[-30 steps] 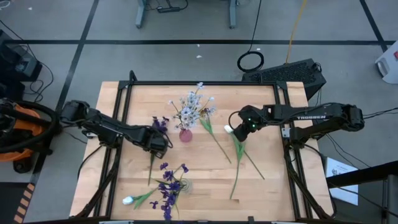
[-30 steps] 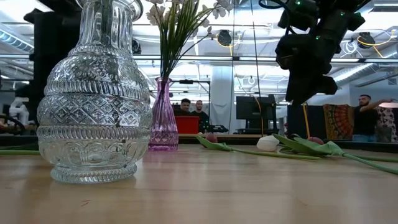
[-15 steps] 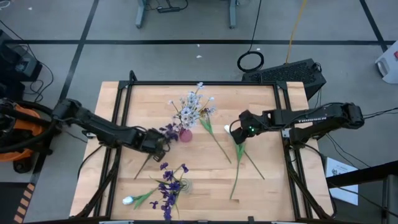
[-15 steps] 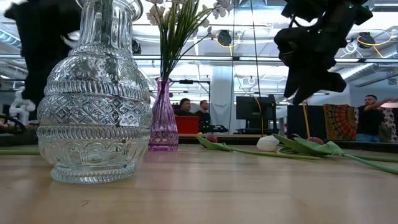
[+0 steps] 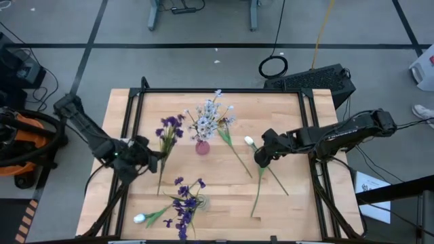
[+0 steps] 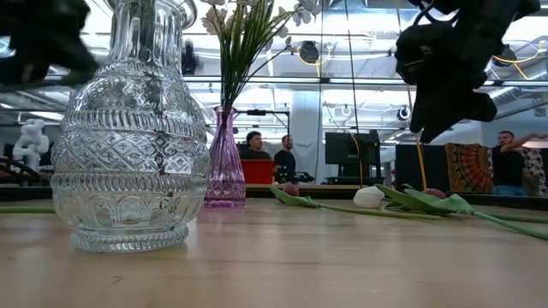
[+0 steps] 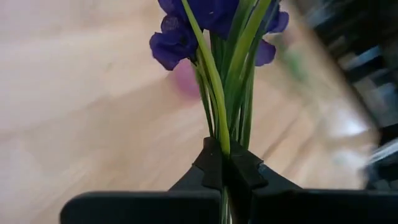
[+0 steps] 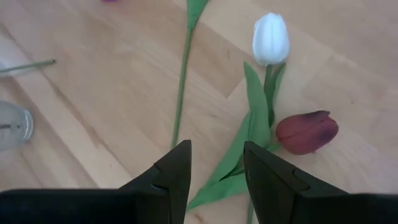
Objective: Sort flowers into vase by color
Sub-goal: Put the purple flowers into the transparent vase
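Left gripper point(image 7: 227, 168) pinches purple flower point(image 7: 211, 18) stems between its jaws

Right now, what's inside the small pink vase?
The pink vase holds a bunch of pale lavender-white flowers, with green stems rising from its neck. The tinted glass hides how deep the stems go. The dark purple stem is outside it, clamped in the left gripper.
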